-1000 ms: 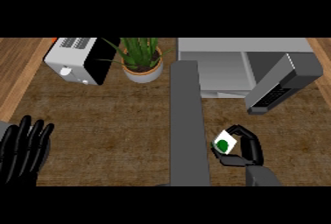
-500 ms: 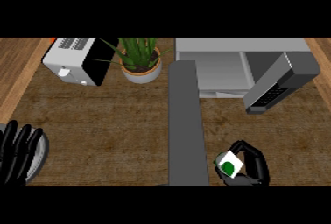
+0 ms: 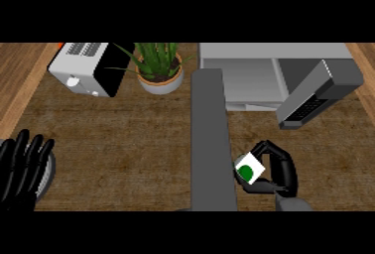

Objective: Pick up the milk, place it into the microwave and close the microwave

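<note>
Gripping the milk (image 3: 250, 170), the right hand (image 3: 278, 168) has drawn back toward six o'clock, then started forward; the open microwave (image 3: 271, 79) waits at twelve.

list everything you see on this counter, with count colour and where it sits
milk carton: one, white with a green spot, lower right, held in the right hand
microwave: one, grey, top right, door swung open
toaster: one, white and black, top left
potted plant: one, green leaves in a pale pot, top centre, right of the toaster
grey bar: one, running down the middle of the view
counter: one, brown wood
left hand: one, black, open, resting at the lower left edge
right hand: one, black, curled round the milk carton
</note>
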